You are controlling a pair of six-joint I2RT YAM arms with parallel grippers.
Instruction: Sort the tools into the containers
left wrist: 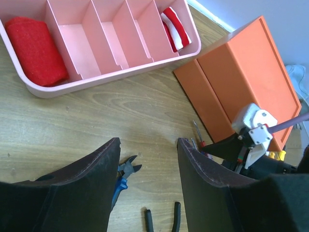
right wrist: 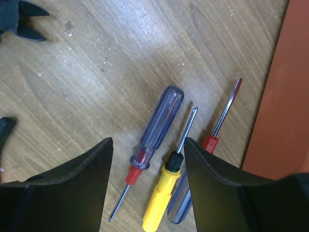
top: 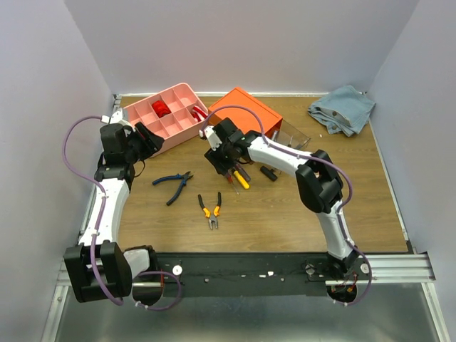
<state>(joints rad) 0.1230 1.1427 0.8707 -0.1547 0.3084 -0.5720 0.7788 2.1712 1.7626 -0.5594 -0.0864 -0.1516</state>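
Left gripper (left wrist: pixel 148 145): jaws spread wide, nothing between them. Straight ahead of the fingertips, pink tray (left wrist: pixel 96 84) – red roll (left wrist: pixel 36 48) in one end compartment, red-and-white striped item (left wrist: pixel 175 26) in the other. Ahead and off to the side, orange box (left wrist: pixel 246 82). Just below one finger (left wrist: pixel 91 183), head of the blue-handled pliers (left wrist: pixel 126 170), handles mostly hidden behind it.

Right gripper (right wrist: pixel 147 142): jaws apart too, gripping nothing, poised over three screwdrivers flat on the table (right wrist: pixel 96 72). Directly between the fingers, clear-blue-handled screwdriver (right wrist: pixel 159 121), blade pointing back toward the wrist. Just beside it, yellow-handled screwdriver (right wrist: pixel 159 198), shaft pointing ahead, handle close against one finger (right wrist: pixel 217 183) – touching or not, cannot tell. Third screwdriver (right wrist: pixel 211 143), red collar, further out, handle tucked under that same finger, blade near the orange box wall.

Top view: orange-handled pliers (top: pixel 209 208) behind the right gripper, toward the arm bases, apart from both grippers. Blue-grey cloth (top: pixel 342 108) well away in the far corner
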